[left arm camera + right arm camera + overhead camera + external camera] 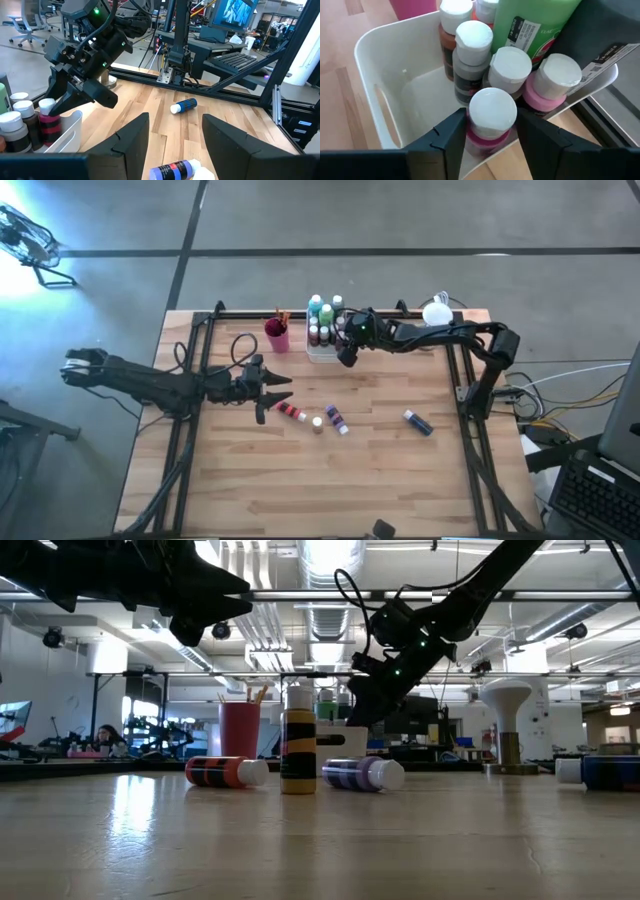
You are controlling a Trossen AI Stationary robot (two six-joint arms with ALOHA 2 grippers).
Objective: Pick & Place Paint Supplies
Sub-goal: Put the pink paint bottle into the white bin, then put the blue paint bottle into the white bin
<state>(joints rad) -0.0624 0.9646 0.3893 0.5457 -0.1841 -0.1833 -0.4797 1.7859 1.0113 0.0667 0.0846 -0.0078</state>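
Note:
A white tray point(322, 352) at the table's far middle holds several white-capped paint bottles point(510, 67). My right gripper point(492, 142) slants down over the tray's corner, open. Its fingers stand close on either side of an upright magenta bottle point(491, 112) inside the tray, and I see no touch. My left gripper point(280, 392) hovers open left of centre, holding nothing. On the table lie a red bottle point(290, 410), a purple bottle point(337, 418) and a blue bottle point(417, 421). A yellow bottle point(298, 752) stands upright on its base.
A magenta cup point(277, 335) with brushes stands just left of the tray. A white lamp-like thing point(437, 313) sits at the far right corner. A black frame point(455, 370) runs along the table's edges. Bare wood fills the near half.

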